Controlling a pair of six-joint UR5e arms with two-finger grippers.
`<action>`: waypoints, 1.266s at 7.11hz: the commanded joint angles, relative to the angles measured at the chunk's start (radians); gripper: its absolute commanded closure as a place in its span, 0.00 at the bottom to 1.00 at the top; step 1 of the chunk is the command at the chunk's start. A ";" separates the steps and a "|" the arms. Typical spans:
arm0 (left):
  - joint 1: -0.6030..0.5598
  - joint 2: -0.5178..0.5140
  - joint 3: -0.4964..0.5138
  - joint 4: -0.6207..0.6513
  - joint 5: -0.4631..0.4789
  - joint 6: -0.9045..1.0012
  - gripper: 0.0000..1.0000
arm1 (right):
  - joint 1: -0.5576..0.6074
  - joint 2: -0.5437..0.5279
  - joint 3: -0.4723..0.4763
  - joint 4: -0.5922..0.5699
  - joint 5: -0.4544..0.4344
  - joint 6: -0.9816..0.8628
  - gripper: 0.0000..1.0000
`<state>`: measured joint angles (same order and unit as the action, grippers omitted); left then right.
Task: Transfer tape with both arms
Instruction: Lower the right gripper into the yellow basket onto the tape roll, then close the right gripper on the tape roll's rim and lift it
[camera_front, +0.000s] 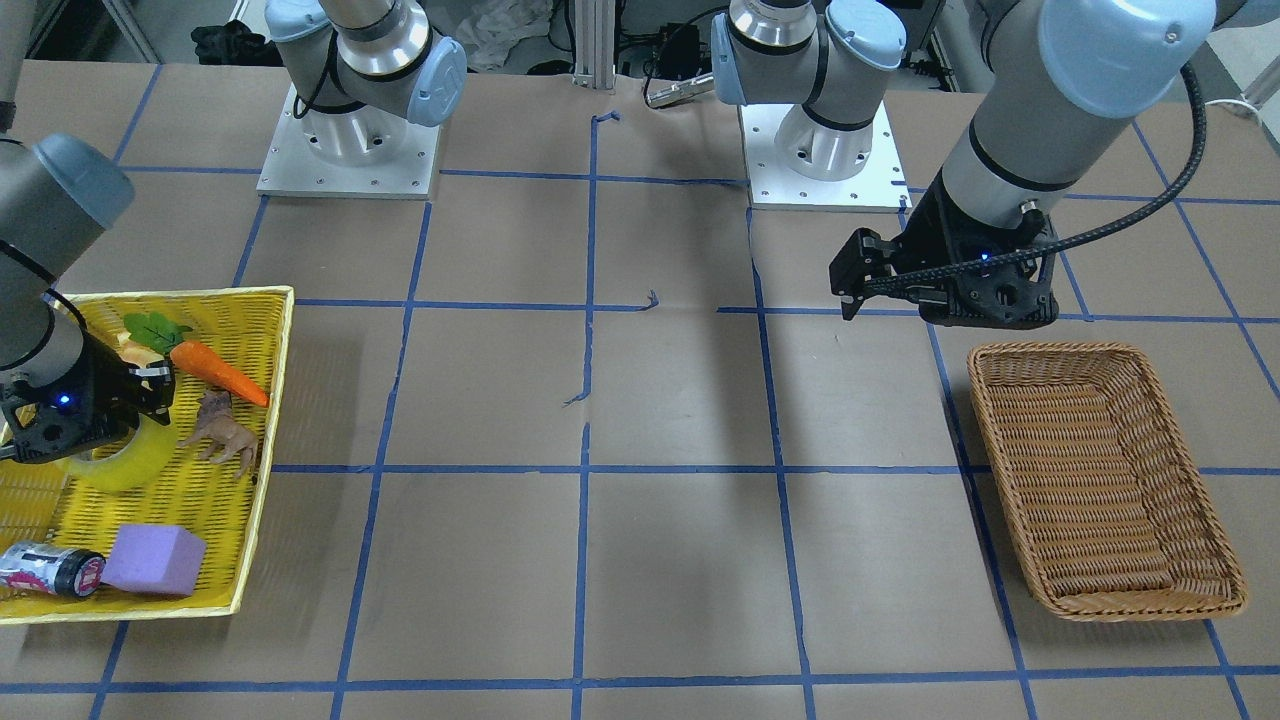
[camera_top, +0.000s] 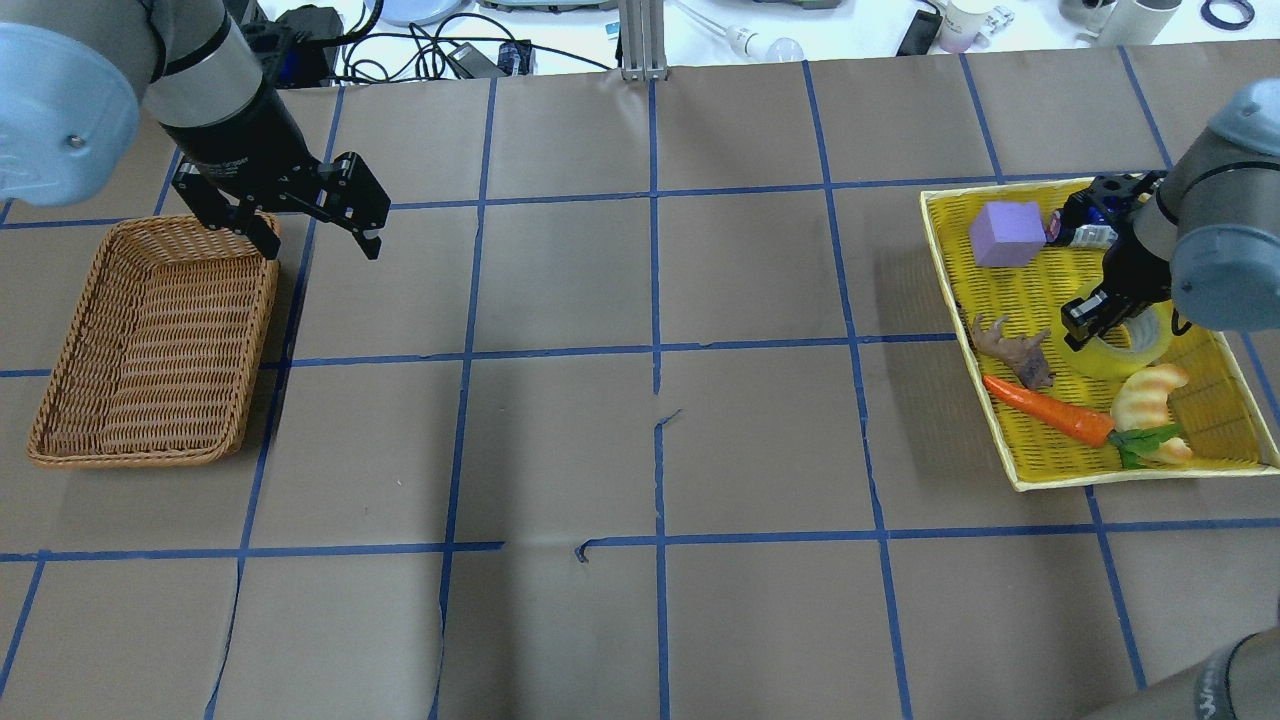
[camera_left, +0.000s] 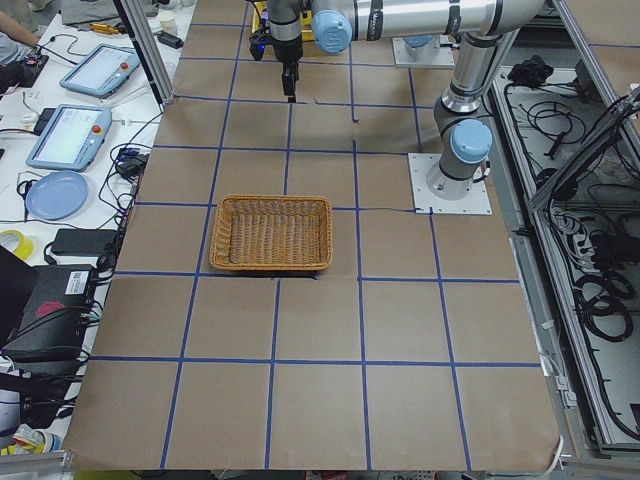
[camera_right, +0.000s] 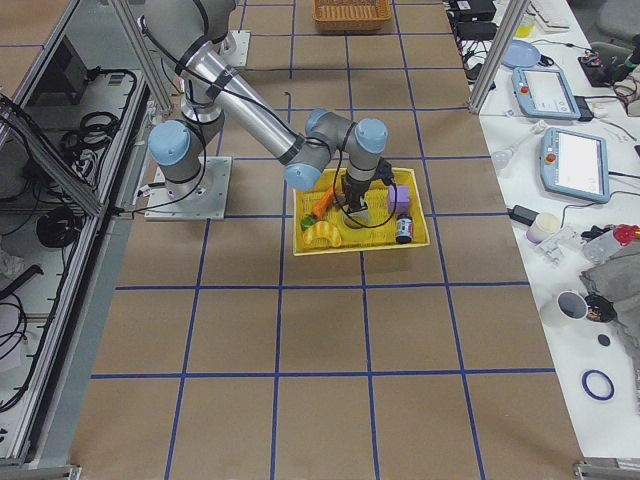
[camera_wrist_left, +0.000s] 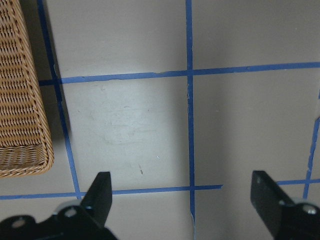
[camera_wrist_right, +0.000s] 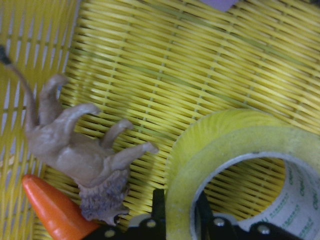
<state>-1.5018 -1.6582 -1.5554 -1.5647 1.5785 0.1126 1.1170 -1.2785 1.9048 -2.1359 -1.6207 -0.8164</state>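
Note:
The tape (camera_top: 1128, 352), a yellow-green roll with a pale core, lies flat in the yellow basket (camera_top: 1030, 472) at the table's right. It also shows in the front view (camera_front: 128, 462) and the right wrist view (camera_wrist_right: 225, 145). My right gripper (camera_top: 1086, 330) reaches down into the basket, and its fingers (camera_wrist_right: 159, 210) straddle the roll's wall, one outside and one inside the core, shut on it. My left gripper (camera_top: 320, 240) hangs open and empty above the table beside the wicker basket (camera_top: 140, 460), its fingers (camera_wrist_left: 100, 192) wide apart.
The yellow basket also holds a purple foam block (camera_top: 1007, 233), a small can (camera_top: 1085, 236), a toy lion (camera_top: 1015, 350) right beside the tape, a carrot (camera_top: 1045, 410) and a croissant (camera_top: 1145, 392). The wicker basket holds nothing. Blue tape lines grid the brown table.

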 joint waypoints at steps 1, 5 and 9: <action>0.000 0.000 0.000 0.000 0.000 0.001 0.00 | 0.004 -0.076 -0.042 0.090 -0.002 0.006 1.00; 0.002 0.000 0.000 0.002 0.001 0.015 0.00 | 0.171 -0.150 -0.161 0.336 0.104 0.298 1.00; 0.003 0.000 0.000 0.008 0.001 0.016 0.00 | 0.635 -0.066 -0.167 0.214 0.094 0.863 1.00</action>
<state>-1.4999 -1.6582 -1.5554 -1.5617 1.5800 0.1287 1.6214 -1.3785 1.7414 -1.8810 -1.5245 -0.1147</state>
